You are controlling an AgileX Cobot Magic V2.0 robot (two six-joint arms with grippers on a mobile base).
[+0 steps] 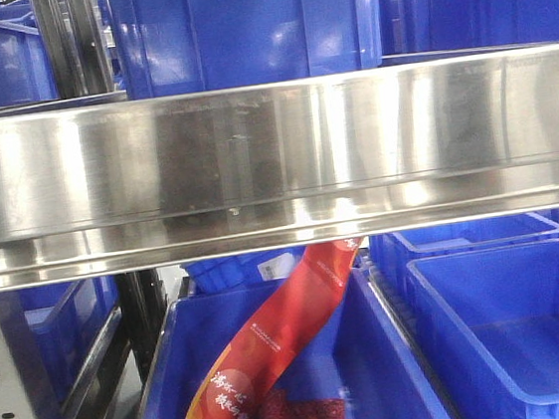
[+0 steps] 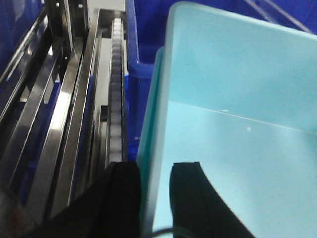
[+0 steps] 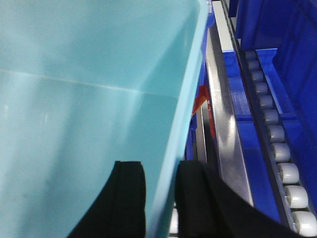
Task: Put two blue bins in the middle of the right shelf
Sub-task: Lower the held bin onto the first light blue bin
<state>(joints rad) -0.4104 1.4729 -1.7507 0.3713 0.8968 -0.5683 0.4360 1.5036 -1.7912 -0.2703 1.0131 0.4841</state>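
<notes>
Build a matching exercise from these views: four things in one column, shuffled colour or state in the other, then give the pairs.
Things:
1. light-blue bin
2. left gripper
3. shelf rail
4. red bag

States:
A. shiny steel, spanning the front view
B. draped into a dark blue bin
C. pale cyan, empty inside
D. straddling the bin's wall

Pairs: 1-C, 2-D, 3-A, 4-B
</notes>
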